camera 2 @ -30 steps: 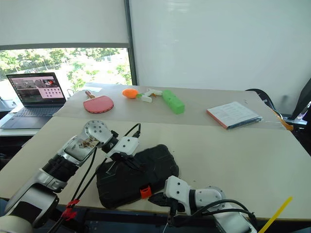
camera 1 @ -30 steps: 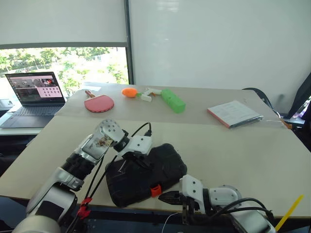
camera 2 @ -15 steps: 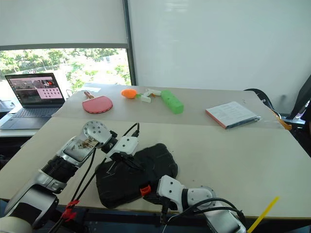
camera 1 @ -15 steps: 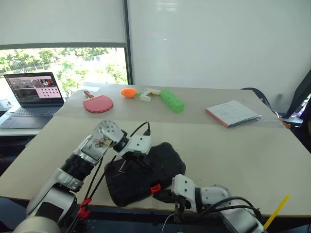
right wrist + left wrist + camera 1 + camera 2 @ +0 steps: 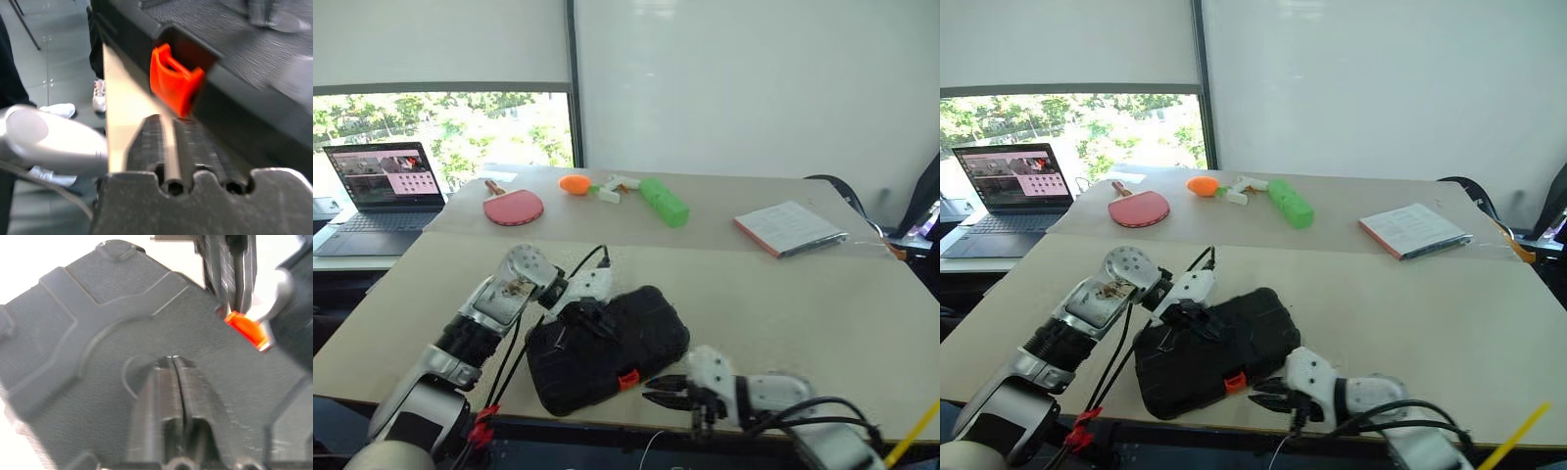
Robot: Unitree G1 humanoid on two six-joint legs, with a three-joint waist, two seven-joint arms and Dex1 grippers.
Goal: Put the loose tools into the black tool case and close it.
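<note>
closed black tool case [image 5: 607, 348], left gripper [image 5: 175, 363] clenched on lid, right gripper [image 5: 658, 390] parted beside orange latch [image 5: 627, 379]

Silver/white arm segs, blk cables, red clip; blk ribbed tool [image 5: 664, 393] fingers.

Lying closed near the table's [image 5: 822, 294] front edge: the tool case [image 5: 607, 348], its latch [image 5: 627, 379] facing that edge. Resting along the far edge: paddle [image 5: 513, 207], ball [image 5: 574, 184], block [image 5: 664, 203], left to right. Sitting toward the far right corner: a booklet [image 5: 790, 228]. Standing beyond the left edge: a laptop [image 5: 384, 186].
</note>
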